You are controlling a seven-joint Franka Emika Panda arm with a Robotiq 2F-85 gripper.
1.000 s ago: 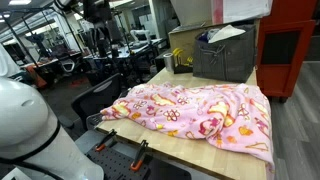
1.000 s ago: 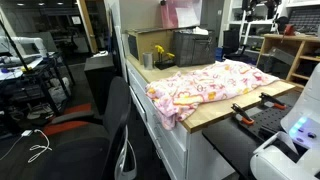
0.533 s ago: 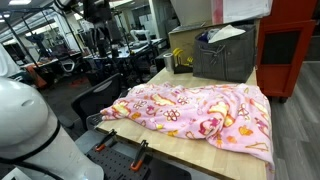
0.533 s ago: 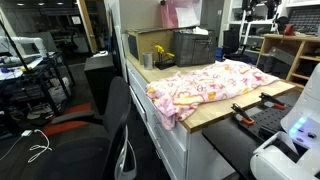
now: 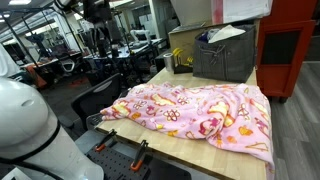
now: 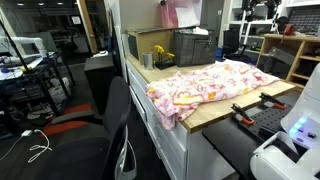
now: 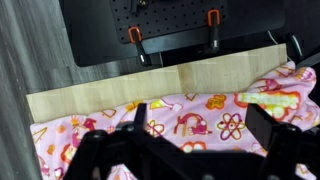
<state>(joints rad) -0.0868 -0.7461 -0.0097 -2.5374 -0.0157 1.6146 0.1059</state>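
Two jaws stand wide apart, holding nothing. Your gripper [image 7: 197, 138] hovers over the blanket [image 7: 215, 102], which lies spread on the table [image 7: 110, 95], with bare wood at twelve o'clock in the wrist view. You're probably still in approach; the next move calls for descending onto a fold.

We see a pink blanket [image 5: 195, 112] spread across a wooden desk [image 5: 187, 150] in an exterior view.
Behind the blanket we find a grey fabric bin [image 5: 225, 58] with white paper sticking out of its top, and right of the blanket a red cabinet [image 5: 290, 45]. In front of the blanket, orange-handled clamps [image 5: 141, 149] sit at the desk's near edge; lower left of it we make out a rounded white robot shell [image 5: 30, 125].
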